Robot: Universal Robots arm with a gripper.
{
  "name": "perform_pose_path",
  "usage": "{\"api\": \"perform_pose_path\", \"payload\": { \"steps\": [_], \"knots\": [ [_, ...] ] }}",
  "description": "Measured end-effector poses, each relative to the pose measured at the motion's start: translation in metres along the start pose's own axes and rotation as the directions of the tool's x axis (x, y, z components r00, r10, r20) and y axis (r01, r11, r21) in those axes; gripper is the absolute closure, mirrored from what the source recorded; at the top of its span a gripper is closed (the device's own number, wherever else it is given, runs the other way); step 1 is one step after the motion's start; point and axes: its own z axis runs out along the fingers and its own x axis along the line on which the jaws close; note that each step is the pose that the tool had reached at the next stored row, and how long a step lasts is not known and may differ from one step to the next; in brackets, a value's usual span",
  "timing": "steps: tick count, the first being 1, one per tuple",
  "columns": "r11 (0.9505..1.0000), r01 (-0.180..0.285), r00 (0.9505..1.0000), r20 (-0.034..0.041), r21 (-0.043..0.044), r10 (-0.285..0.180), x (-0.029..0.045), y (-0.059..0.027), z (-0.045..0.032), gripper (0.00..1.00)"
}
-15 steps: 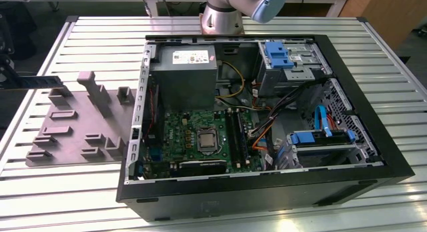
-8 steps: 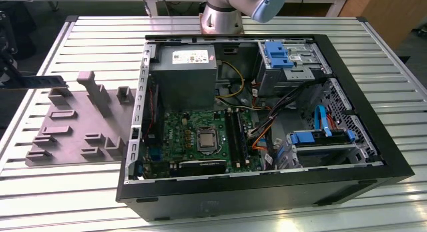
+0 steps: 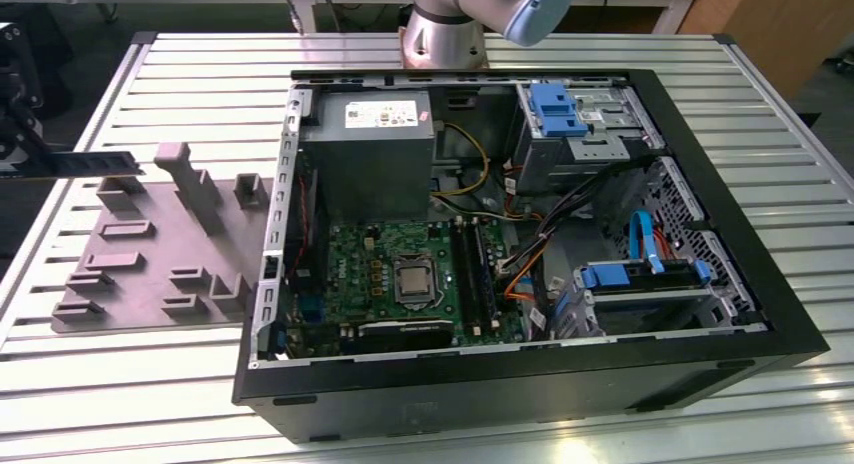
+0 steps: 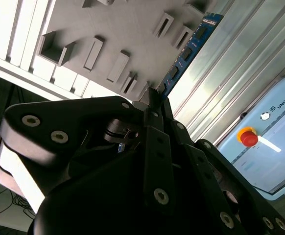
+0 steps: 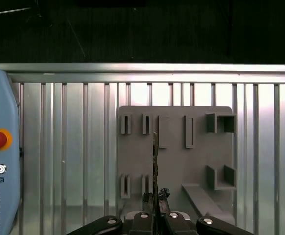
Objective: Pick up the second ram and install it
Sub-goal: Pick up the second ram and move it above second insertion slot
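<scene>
end effector (image 5: 155,199) — clamped on second ram (image 5: 155,161) | apparently above grey fixture (image 5: 174,169)

My claw (image 4: 154,100) hides one end of the second ram (image 4: 187,49). The exterior view's top edge crops my arm (image 3: 447,34).

1. Second ram (image 4: 186,51): long, thin, flat blue board strip with a row of small dark chips along one face.
2. Clamped at one end in the gripper (image 4: 154,100), free end projecting straight out.
3. Edge-on in the first wrist view, over the grey slotted plate (image 5: 172,171).
4. At the exterior view's left.
</scene>
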Motion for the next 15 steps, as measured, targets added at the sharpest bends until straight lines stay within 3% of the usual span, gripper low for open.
{"api": "perform_pose_path", "payload": {
  "steps": [15],
  "knots": [
    [1.0,0.0,1.0,0.0,0.0,0.0,-0.0002,-0.0122,0.0,0.86]
  ]
}}
